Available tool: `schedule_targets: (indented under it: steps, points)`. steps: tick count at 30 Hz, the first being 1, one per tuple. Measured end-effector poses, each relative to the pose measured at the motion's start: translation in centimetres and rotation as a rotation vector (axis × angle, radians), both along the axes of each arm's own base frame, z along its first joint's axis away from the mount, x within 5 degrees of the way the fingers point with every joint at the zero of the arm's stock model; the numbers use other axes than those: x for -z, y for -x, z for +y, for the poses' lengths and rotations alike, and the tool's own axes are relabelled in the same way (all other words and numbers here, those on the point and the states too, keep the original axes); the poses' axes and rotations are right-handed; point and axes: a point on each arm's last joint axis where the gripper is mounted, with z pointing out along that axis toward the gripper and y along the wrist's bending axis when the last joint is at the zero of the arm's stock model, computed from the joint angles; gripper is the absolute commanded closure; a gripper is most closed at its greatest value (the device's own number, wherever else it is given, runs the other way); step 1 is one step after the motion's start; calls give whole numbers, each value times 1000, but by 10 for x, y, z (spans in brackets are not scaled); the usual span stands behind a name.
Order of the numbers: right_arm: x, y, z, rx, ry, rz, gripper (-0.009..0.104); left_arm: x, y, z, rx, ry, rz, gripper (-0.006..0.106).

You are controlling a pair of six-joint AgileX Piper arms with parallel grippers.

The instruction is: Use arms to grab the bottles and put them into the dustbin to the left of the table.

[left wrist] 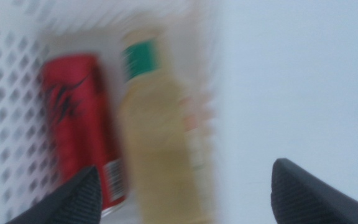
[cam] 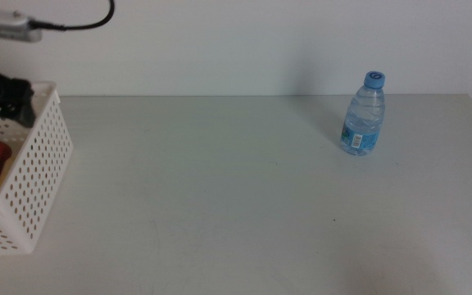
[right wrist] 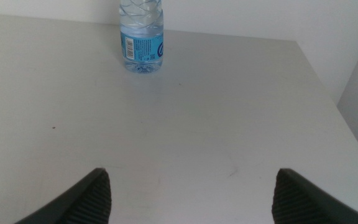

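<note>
Dustbin (cam: 31,184): white perforated basket at the far left edge of the tabletop (cam: 220,197), cut off by the frame so its full outline is not shown. Contents: red soda can (left wrist: 82,124) and yellow juice bottle (left wrist: 160,143), lying side by side and touching or nearly so; in the middle view only a slice of the can shows, and a sliver of the juice bottle. Left hand (left wrist: 185,199): above the dustbin, jaws spread apart and holding nothing; the wrist picture is smeared, so the labels are unreadable, and the cap end of the juice bottle looks greenish rather than clearly white. In the middle view the arm is only a dark shape at the dustbin's rear corner. Water bottle (cam: 364,115): the one item not yet binned, upright toward the back right of the tabletop, well apart from the dustbin. Right hand (right wrist: 191,199): out of the middle view, low over the tabletop and facing the bottle from some way off, jaws wide apart, empty. The bottle's cap is cut off in that wrist view. Risks, as judged: the bottle is light, tall and narrow, so an off-centre approach could nudge it over and send it rolling; thin plastic may buckle or slip under a squeeze; the long carry across to the dustbin invites a drop or a clash with the left arm moving there.
</note>
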Motion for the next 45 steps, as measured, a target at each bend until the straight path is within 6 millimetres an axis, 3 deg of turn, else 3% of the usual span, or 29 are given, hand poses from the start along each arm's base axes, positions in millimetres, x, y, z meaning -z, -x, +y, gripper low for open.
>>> schedule_targets:
  steps: [7,11,15,22,27,34,38,45]
  points:
    - [0,0,0,0,0,0,29,-47,30,-81,355,90,-278,10]
    - [0,0,0,0,0,0,29,-41,62,-114,473,143,-390,13]
    - [0,0,0,0,0,0,29,-33,90,-130,508,197,-457,13]
    - [0,0,0,0,0,0,29,-18,120,-141,556,239,-442,13]
    - [0,0,0,0,0,0,29,-23,136,-152,620,204,-452,13]
    - [0,0,0,0,0,0,29,-33,156,-161,517,201,-487,13]
    - [0,0,0,0,0,0,29,-40,168,-153,466,239,-528,13]
    - [0,0,0,0,0,0,29,-51,212,-121,446,279,-656,13]
